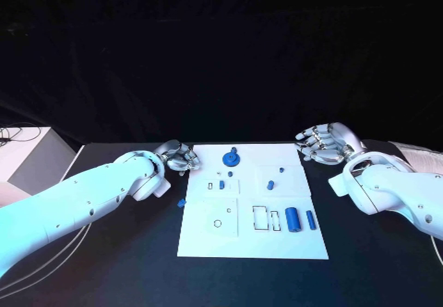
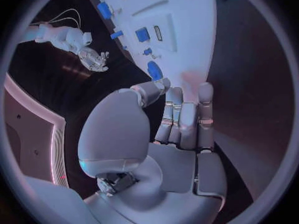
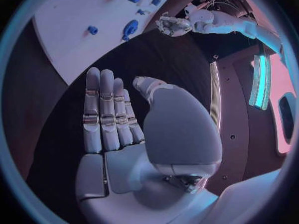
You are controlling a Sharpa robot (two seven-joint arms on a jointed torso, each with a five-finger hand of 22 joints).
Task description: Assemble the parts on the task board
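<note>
The scene is dim, the backdrop nearly black, while the white task board (image 1: 251, 211) catches cool bluish light and stands out brightly. The left arm (image 1: 74, 204) glows cyan. Both wrist views bend straight edges strongly toward the circle's rim, tinted violet-pink, with a glowing cyan strip at one side of the right one only.

We see the white task board (image 1: 208, 240) lying flat mid-table. On it rest blue parts: a round piece (image 1: 231, 157) at the far edge, a cylinder (image 1: 292, 219) beside a slim bar (image 1: 311, 220), and small pegs (image 1: 269, 185).
</note>
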